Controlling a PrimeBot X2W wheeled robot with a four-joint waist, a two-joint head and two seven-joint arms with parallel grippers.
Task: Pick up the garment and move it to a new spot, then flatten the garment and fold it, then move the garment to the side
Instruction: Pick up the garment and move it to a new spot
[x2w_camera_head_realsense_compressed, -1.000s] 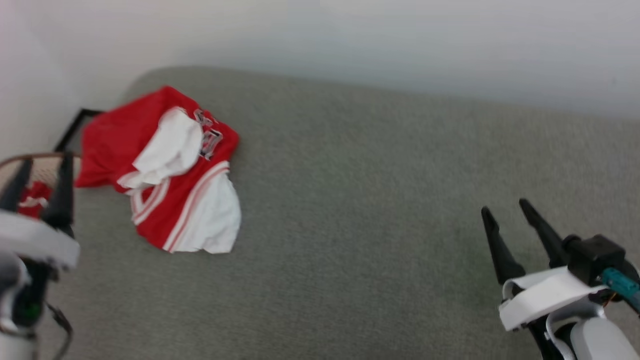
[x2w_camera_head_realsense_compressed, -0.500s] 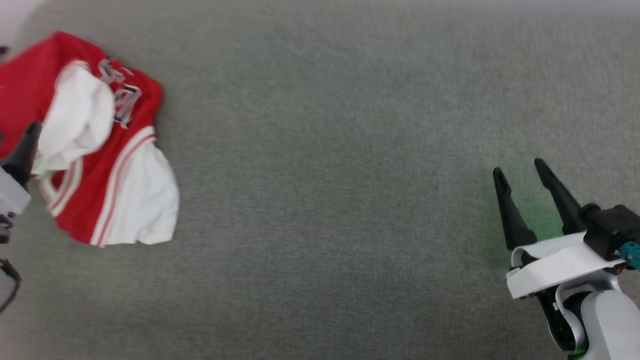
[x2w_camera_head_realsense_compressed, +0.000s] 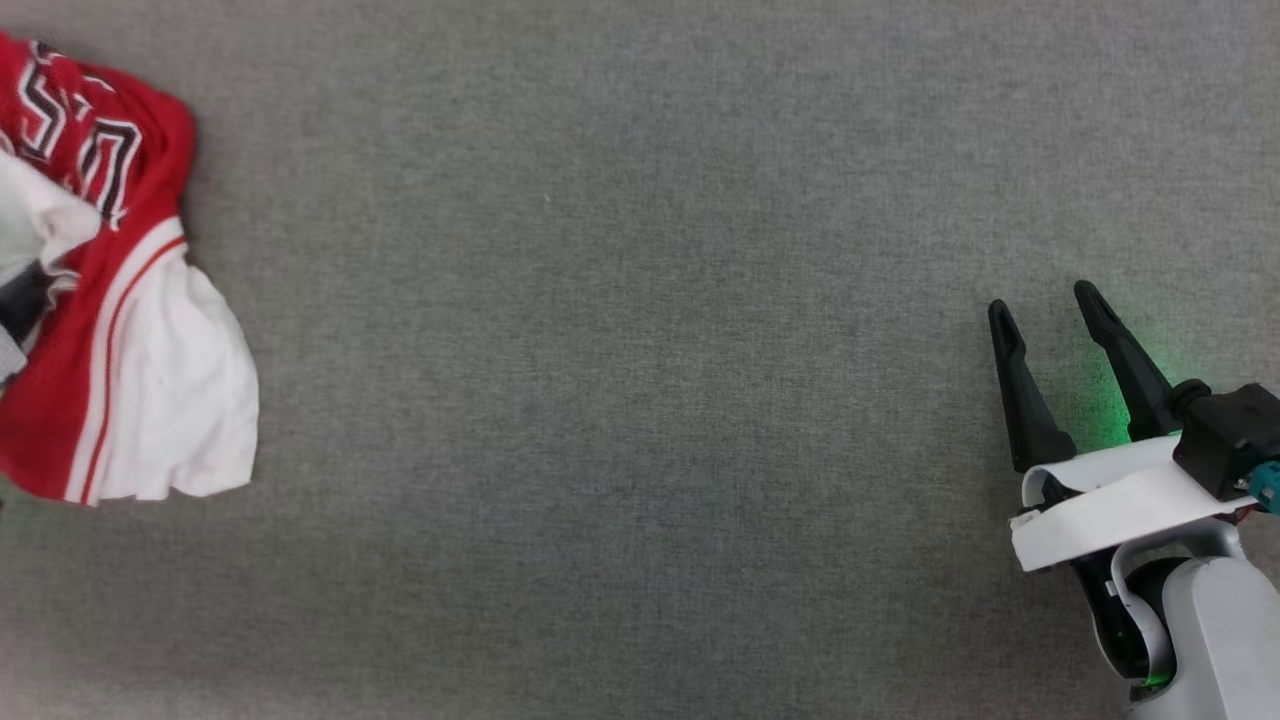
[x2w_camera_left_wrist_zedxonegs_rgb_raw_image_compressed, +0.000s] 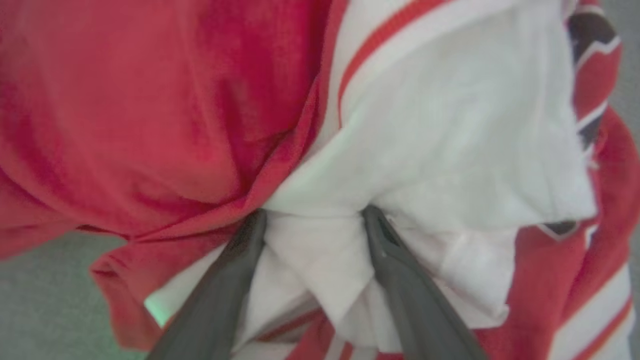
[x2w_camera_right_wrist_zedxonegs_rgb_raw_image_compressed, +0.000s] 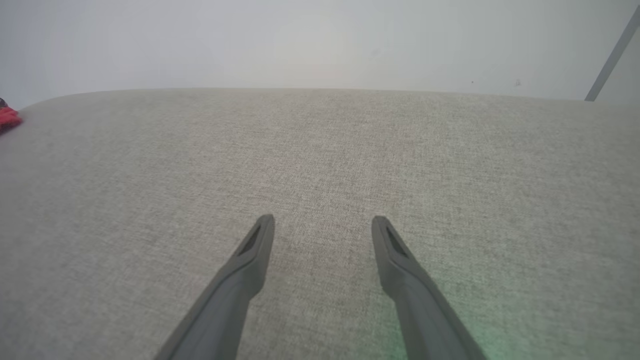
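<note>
The garment (x2w_camera_head_realsense_compressed: 130, 330) is a crumpled red jersey with white panels, striped trim and black-and-white lettering, lying at the left edge of the grey surface in the head view. In the left wrist view my left gripper (x2w_camera_left_wrist_zedxonegs_rgb_raw_image_compressed: 312, 215) is open, its two fingers pushed into the garment (x2w_camera_left_wrist_zedxonegs_rgb_raw_image_compressed: 150, 100) with a wad of white cloth between them. A dark bit of that gripper shows against the cloth at the head view's left edge. My right gripper (x2w_camera_head_realsense_compressed: 1044, 302) is open and empty at the lower right, far from the garment, and its fingers hover over bare surface in the right wrist view (x2w_camera_right_wrist_zedxonegs_rgb_raw_image_compressed: 323, 220).
The grey woven surface (x2w_camera_head_realsense_compressed: 620, 380) spreads wide between the garment and my right gripper. In the right wrist view a pale wall (x2w_camera_right_wrist_zedxonegs_rgb_raw_image_compressed: 320, 40) stands behind its rounded far edge, with a thin grey rod (x2w_camera_right_wrist_zedxonegs_rgb_raw_image_compressed: 612, 55) at the upper right and a sliver of red cloth (x2w_camera_right_wrist_zedxonegs_rgb_raw_image_compressed: 7, 117) at the left edge.
The head camera has tilted down and turned right, so the wall and left corner left the picture. My left gripper has come onto the garment. The right gripper stays open.
</note>
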